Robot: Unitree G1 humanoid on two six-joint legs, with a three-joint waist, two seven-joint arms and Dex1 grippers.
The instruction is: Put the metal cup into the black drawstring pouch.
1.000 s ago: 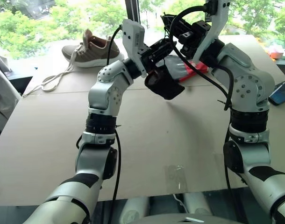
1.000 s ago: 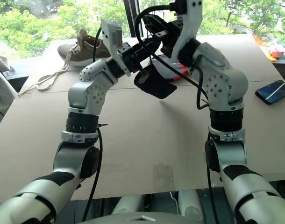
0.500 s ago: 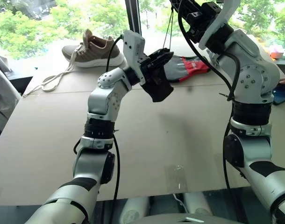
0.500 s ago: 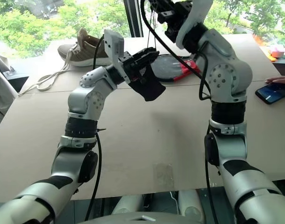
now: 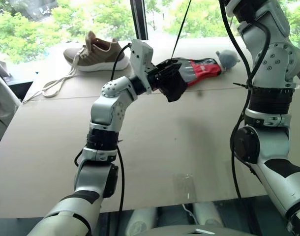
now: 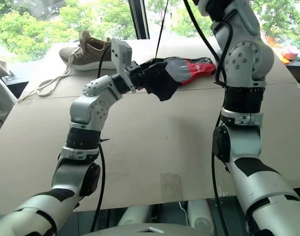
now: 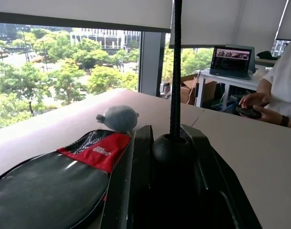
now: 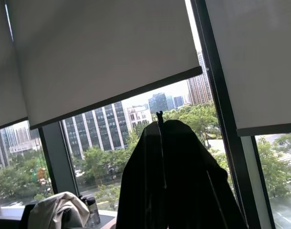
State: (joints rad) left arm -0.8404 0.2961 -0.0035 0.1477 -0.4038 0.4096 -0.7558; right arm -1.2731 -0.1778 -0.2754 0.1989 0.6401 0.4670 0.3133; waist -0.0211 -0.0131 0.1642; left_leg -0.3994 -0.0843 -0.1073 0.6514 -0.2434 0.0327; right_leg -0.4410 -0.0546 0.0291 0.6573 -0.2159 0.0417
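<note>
1. Pincer on the left (image 5: 170, 78) grips the black drawstring pouch (image 5: 173, 86) above the worktop (image 5: 189, 142); its cord (image 5: 181, 29) runs taut upward.
2. Left wrist view: fingers (image 7: 140, 157) clamp the pouch.
3. Right wrist view: right pincer (image 8: 161, 125) is closed, pinching the cord.

The metal cup cannot be made out, so probably the pouch is being cinched; lowering it comes next.
</note>
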